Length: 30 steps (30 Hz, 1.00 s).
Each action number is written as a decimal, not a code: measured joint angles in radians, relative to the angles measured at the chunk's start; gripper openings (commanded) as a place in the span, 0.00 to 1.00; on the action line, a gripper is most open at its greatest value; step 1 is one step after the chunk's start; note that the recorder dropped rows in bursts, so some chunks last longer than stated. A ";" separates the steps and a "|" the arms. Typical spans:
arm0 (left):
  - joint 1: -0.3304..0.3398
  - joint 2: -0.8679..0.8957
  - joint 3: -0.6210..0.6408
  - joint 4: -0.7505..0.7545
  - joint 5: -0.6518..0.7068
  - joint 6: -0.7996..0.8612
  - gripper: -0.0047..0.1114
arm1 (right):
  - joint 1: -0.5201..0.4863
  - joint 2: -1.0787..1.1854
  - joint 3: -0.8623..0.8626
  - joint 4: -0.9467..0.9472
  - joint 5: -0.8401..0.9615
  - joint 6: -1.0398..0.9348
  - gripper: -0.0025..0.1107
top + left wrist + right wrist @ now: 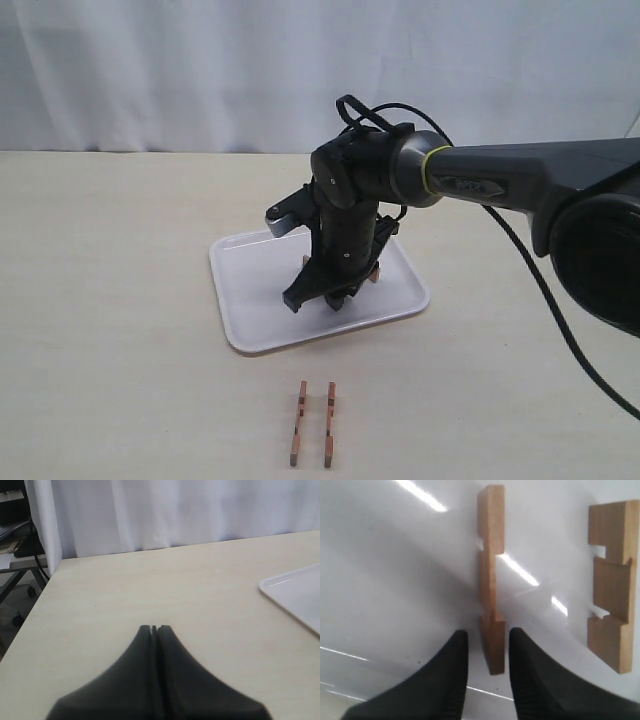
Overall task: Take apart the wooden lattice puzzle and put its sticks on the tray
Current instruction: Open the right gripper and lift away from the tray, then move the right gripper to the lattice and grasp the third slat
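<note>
Sticks from the lattice lie in two places, so the puzzle looks fully apart. Nearest, a first stick (297, 422) and a second stick (328, 424) lie side by side, just apart, on the bare desk (120, 350), well short of the tray (250, 290). They are short reddish-brown bars with two notches each. I judge them light, stiff and not fragile. The best hold is probably across the narrow width at the solid block between the notches, with the fingers brought right down to the desk because they lie so low. Further back, over the tray, the right end effector (486, 637) points down and is released. A third stick (491, 580) stands on its thin edge between the fingertips, with white showing on both sides, so nothing is gripped. It may tip or slide on the glossy plastic. A fourth stick (610, 590) lies flat near it, its grain and square notches plain. The left end effector (154, 628) is clenched on nothing above bare desk. A white curtain (150, 70) closes the back.
</note>
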 measured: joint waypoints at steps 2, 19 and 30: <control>0.000 0.000 0.000 0.000 0.000 0.000 0.04 | 0.000 0.000 0.000 0.000 0.000 -0.002 0.38; 0.000 0.000 0.000 0.000 0.000 0.000 0.04 | 0.000 -0.087 -0.076 0.012 0.098 -0.017 0.46; 0.000 0.000 0.000 0.000 0.000 0.000 0.04 | 0.000 -0.177 0.070 0.202 0.170 -0.025 0.46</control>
